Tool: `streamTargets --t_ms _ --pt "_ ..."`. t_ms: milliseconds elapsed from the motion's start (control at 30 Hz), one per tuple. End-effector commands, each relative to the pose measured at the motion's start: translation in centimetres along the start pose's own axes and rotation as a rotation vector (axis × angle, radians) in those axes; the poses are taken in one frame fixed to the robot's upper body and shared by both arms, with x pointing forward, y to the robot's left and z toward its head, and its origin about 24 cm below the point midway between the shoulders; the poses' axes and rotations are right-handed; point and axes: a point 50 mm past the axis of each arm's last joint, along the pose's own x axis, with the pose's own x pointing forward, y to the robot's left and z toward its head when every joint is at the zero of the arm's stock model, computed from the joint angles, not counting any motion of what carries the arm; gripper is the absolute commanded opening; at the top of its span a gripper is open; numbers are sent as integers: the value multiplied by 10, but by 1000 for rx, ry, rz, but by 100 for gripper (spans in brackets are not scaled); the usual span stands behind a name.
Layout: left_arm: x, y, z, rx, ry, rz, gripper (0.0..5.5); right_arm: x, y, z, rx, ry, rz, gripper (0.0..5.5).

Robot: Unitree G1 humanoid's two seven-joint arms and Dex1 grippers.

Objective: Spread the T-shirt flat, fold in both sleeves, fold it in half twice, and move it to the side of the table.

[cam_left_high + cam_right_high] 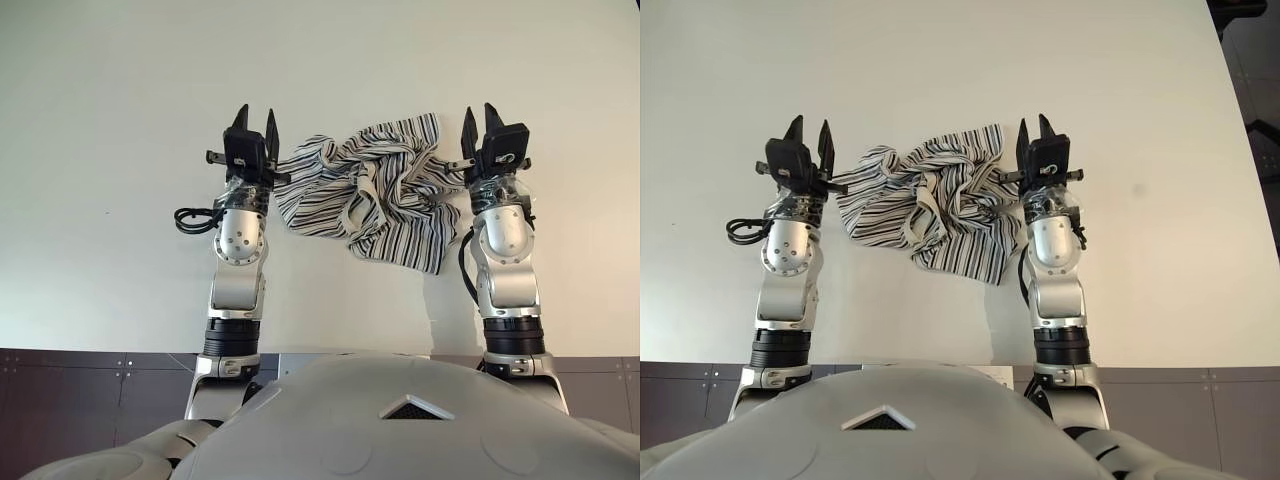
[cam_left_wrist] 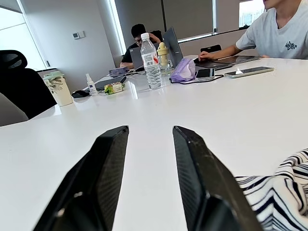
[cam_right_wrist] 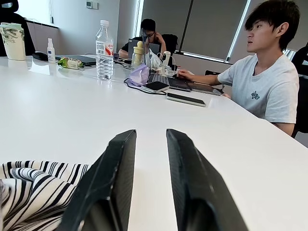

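A black-and-white striped T-shirt (image 1: 370, 190) lies crumpled in a heap on the white table (image 1: 320, 60), between my two arms. My left gripper (image 1: 256, 122) stands open just off the shirt's left edge, with nothing between its fingers. On the other side of the heap my right gripper (image 1: 480, 117) is open too, and empty. The left wrist view shows the striped cloth (image 2: 276, 192) beside the black fingers (image 2: 204, 173). In the right wrist view a fold of the T-shirt (image 3: 36, 190) lies next to that gripper's fingers (image 3: 113, 178).
At the far end of the table stand a water bottle (image 2: 151, 61), a paper cup (image 2: 58, 87), a small spray bottle (image 2: 89, 83), phones (image 2: 249, 72) and laptops. The table's near edge (image 1: 320, 352) runs just in front of my body.
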Motion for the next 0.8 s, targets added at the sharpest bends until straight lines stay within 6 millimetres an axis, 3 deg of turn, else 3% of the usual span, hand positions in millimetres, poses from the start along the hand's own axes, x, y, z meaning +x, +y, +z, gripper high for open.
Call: streamTargets --t_ms 33,367,500,600,733,800 --pt "3 -1 0 5 4 -7 169 2 -1 2 -2 -8 -9 113" --pt "-2 -11 4 81 -32 -100 169 -1 -1 2 -4 0 13 113" --pt "-13 -7 5 181 -45 -318 169 -9 -3 25 -47 -71 395 113" --pt "-23 -4 -9 288 44 -519 169 -24 -2 34 -72 -38 682 113" --pt "-41 -2 -41 439 192 -704 169 -49 7 20 -130 85 988 113" --pt "-50 -5 -52 485 240 -771 169 -55 8 6 -160 139 1047 113"
